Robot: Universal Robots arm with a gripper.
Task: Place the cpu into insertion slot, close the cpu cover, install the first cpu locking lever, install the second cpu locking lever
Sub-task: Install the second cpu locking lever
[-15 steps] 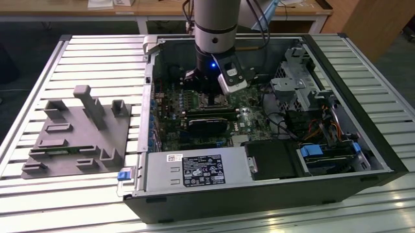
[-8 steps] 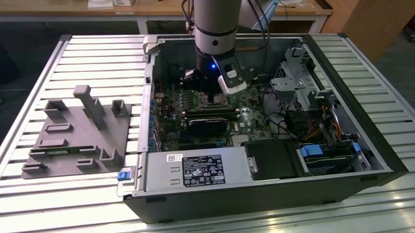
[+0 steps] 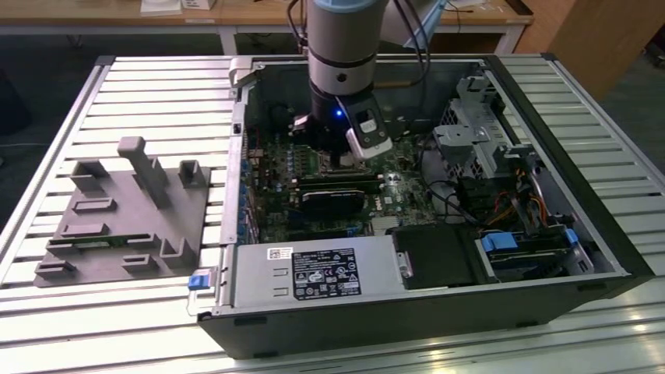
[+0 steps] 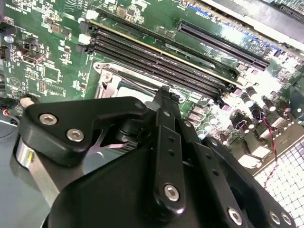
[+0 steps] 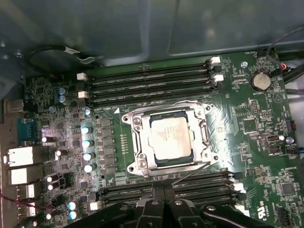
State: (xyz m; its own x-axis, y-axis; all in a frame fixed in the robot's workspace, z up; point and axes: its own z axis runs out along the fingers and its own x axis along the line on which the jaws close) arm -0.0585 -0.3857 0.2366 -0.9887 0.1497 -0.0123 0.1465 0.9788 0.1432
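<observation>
One chip (image 5: 169, 138) sat in its socket (image 5: 137, 142) under the closed cover (image 5: 204, 130); my gripper (image 5: 161, 192), fingers pressed together, hovered at its 6 o'clock.

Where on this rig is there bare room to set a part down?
The ribbed table is bare behind the grey fixture, and along the front edge below the computer case. Inside the case, the motherboard is crowded around the cpu.
</observation>
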